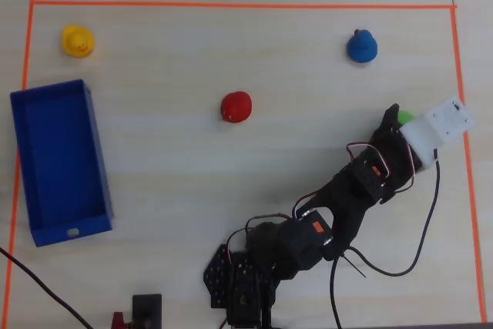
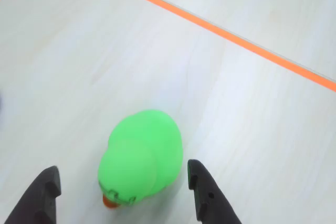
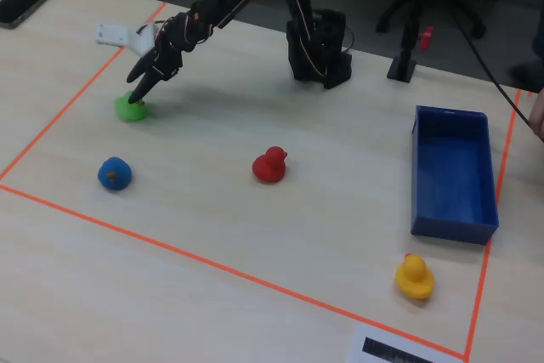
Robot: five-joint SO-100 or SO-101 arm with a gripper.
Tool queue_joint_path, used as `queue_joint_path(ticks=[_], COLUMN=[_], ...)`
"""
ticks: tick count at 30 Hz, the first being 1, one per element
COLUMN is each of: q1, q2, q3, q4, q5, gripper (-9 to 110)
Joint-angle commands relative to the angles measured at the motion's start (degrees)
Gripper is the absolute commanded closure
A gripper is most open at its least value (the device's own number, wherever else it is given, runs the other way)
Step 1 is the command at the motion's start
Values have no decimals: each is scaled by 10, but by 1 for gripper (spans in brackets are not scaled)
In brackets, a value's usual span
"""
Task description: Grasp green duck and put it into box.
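Pale wood table (image 1: 231, 175) framed by orange tape (image 1: 231, 6). At 3 o'clock in the overhead view, the gripper (image 2: 123, 192) stands wide apart around the green duck (image 2: 140, 156), not yet gripping it. Box (image 1: 31, 159) lies at 9 o'clock, well apart.

Pale wooden table (image 1: 231, 182) with orange tape border (image 1: 239, 7), four ducks, blue box (image 1: 58, 163)

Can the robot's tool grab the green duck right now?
Probably yes. In the wrist view the tool is open, with one finger on each side of the green duck, and nothing sits between them. It has not closed yet.
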Motion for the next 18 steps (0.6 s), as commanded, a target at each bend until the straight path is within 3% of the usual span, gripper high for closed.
queue_joint_path(ticks=[1,18], q1=[7,-4], q2=[-6,-95], q3=[-69,-78], q4=[18,-12], q5=[6,-8], gripper=[69,70])
